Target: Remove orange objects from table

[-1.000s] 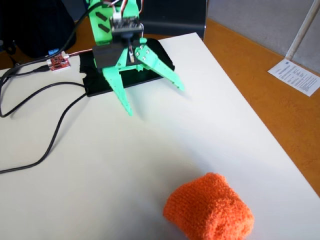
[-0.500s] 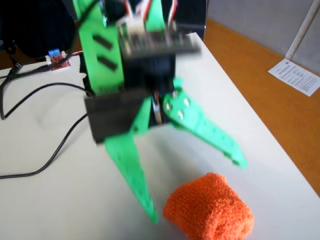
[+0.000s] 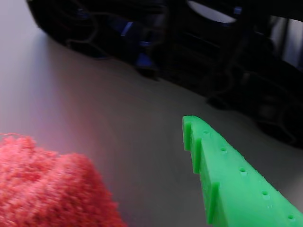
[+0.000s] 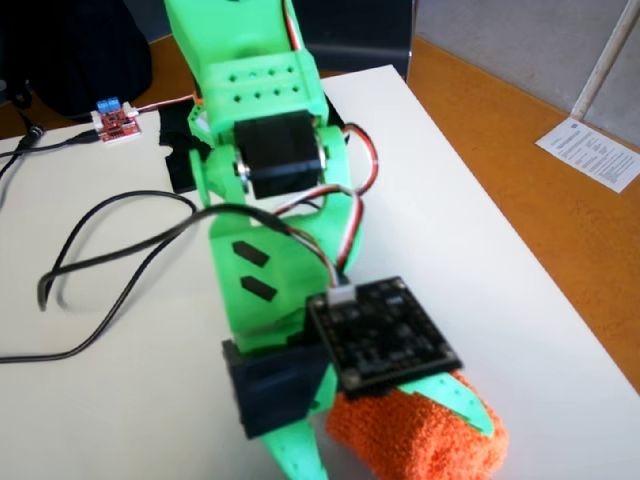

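The green plastic two-finger gripper (image 4: 385, 440) is standing with its jaws spread wide, straddling the bright orange, soft woolly lump (image 4: 425, 440) without squeezing it. In the wrist view, one ridged green finger (image 3: 227, 175) is lying clear of the fuzzy lump (image 3: 47, 189), with bare board showing between them. The lump is resting on the large off-white matte table (image 4: 480, 240), near its front edge in the fixed view. Black cables (image 4: 110, 260) are trailing across the board's left side toward a small red circuit board (image 4: 116, 123).

The camera board (image 4: 382, 335) hides where the gripper (image 4: 385, 440) meets the orange lump (image 4: 420, 445).
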